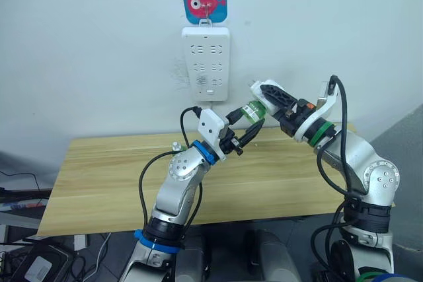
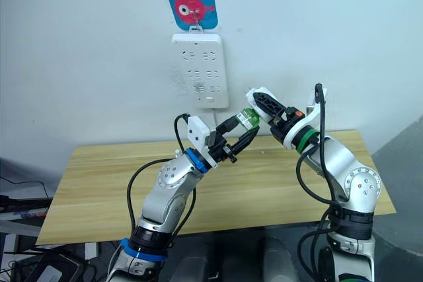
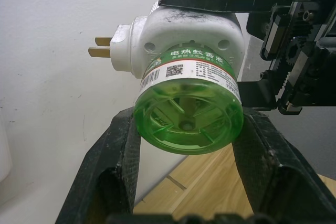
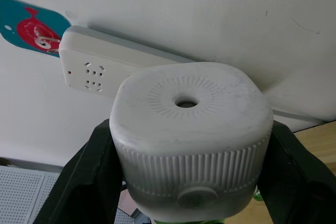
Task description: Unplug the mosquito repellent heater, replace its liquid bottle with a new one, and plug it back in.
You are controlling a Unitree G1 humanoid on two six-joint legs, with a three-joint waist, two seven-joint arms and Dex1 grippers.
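The two arms meet above the back of the wooden table (image 1: 119, 183), and that spot is crowded. The right gripper (image 1: 264, 97) clamps the white heater (image 4: 189, 140), whose green bottle (image 3: 188, 114) hangs between the spread fingers (image 3: 113, 161) of the left gripper (image 1: 246, 135); no gaps show on either side of the bottle. The wall and the white power strip (image 1: 206, 63) stand just behind, with open air between strip and heater. The heater's prongs (image 3: 101, 46) point at bare wall. The tabletop below lies open on both sides.
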